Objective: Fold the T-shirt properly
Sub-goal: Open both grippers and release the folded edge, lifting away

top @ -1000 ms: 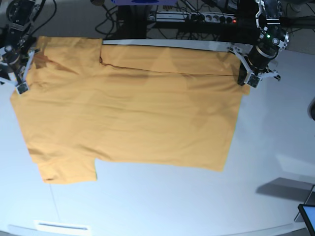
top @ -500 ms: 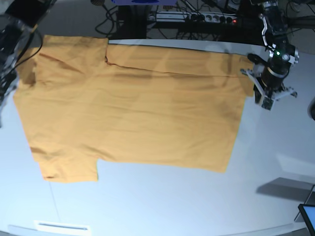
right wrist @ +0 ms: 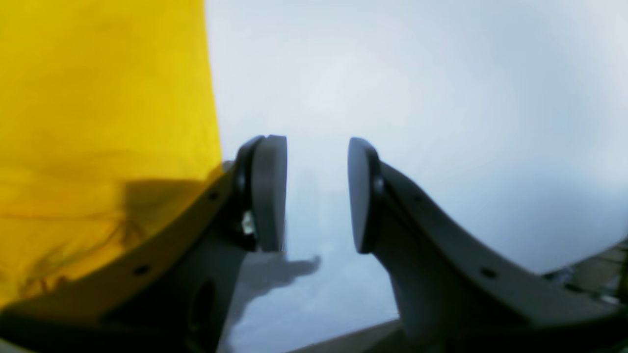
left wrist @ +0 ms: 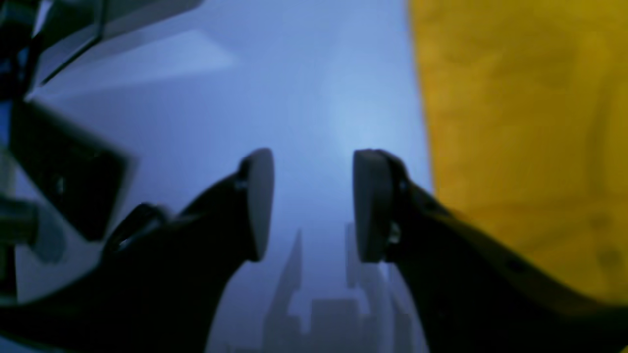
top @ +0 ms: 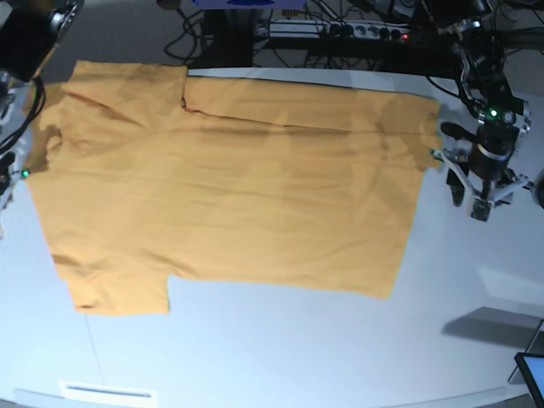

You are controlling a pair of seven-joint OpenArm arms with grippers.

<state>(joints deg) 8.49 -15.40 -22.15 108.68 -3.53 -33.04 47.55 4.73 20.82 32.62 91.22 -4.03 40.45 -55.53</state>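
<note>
The orange-yellow T-shirt [top: 221, 187] lies spread flat on the white table [top: 280, 348], with a sleeve at the front left and a folded strip along its far edge. My left gripper [top: 469, 200] is open and empty over bare table just right of the shirt's right edge. In the left wrist view the left gripper [left wrist: 314, 206] is open, with the shirt [left wrist: 520, 137] to its right. My right gripper [right wrist: 316, 193] is open and empty over bare table beside the shirt [right wrist: 98, 113]. Its arm [top: 17, 161] shows at the base view's left edge.
A power strip [top: 340, 31] and cables lie behind the table's far edge. A dark screen corner [top: 532, 374] sits at the front right. A white label strip [top: 106, 392] lies at the front left edge.
Both grippers have left the shirt's far corners and moved outward. The left gripper went right and toward the front; the right arm went left, almost out of the base view.
</note>
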